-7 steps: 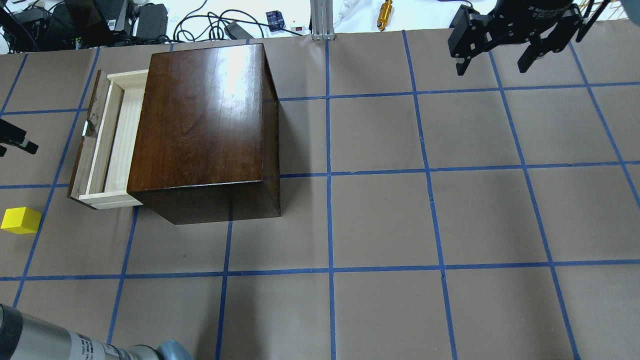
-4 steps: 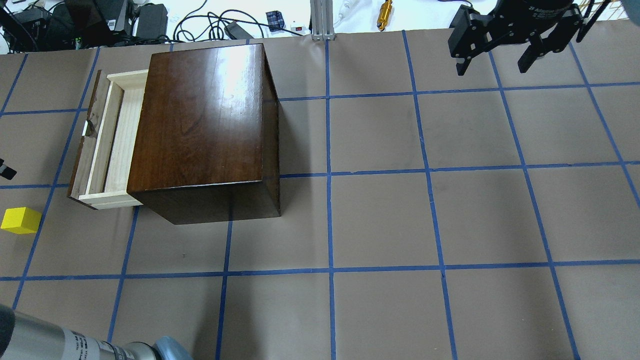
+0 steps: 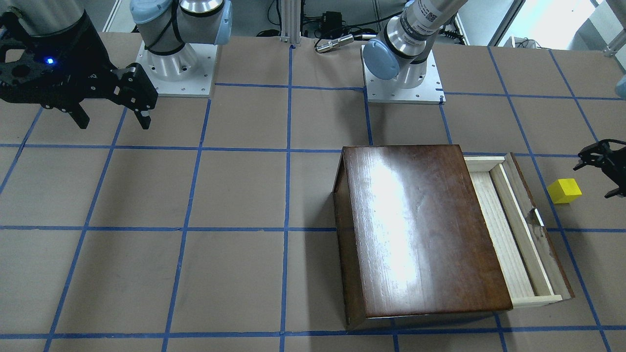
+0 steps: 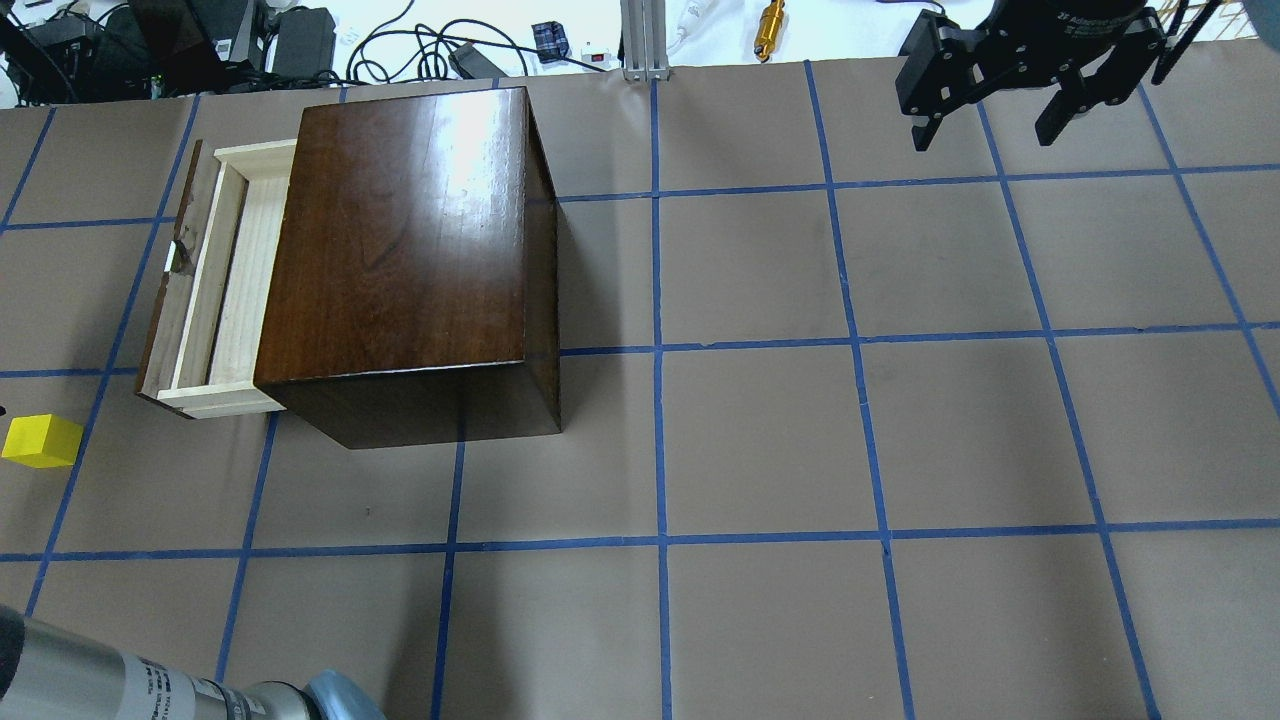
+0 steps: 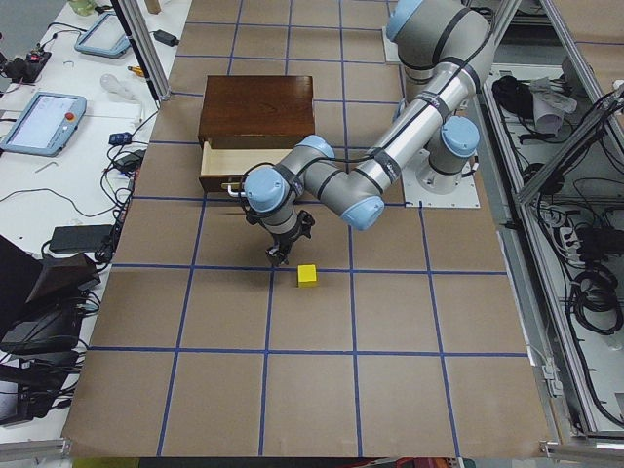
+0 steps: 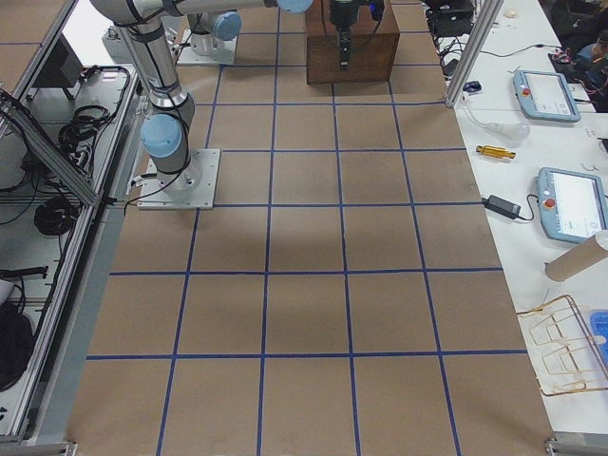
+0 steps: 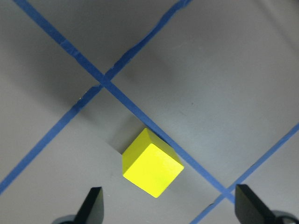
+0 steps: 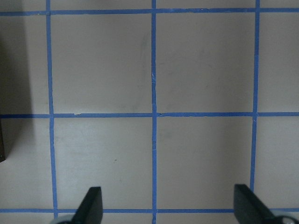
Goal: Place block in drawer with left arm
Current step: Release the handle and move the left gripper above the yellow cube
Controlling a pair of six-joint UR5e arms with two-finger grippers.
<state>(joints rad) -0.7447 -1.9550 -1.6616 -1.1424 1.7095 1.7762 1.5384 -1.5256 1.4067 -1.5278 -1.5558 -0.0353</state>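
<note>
The yellow block [image 4: 40,441] rests on the brown table beside a blue tape line, near the drawer's front corner; it also shows in the front view [image 3: 564,190] and the left side view [image 5: 307,275]. The drawer [image 4: 235,280] is pulled partly out of the dark cabinet [image 4: 400,250], and the part of its pale-wood tray that shows is empty. My left gripper [image 7: 170,207] is open and hovers over the block [image 7: 152,169], which lies below the fingertips without touching them. It is out of the overhead view. My right gripper [image 4: 985,130] is open and empty, far off at the table's back right.
The left arm's silver link [image 4: 100,685] enters at the overhead view's bottom left. The arm bases [image 3: 403,83] are bolted on behind the cabinet. Cables and tools [image 4: 420,45] lie beyond the table's far edge. Blue tape lines grid the brown table [image 4: 760,440].
My left gripper's tip has slid along the overhead view's left edge toward the block and has left that view. The block, drawer and right gripper have not moved.
</note>
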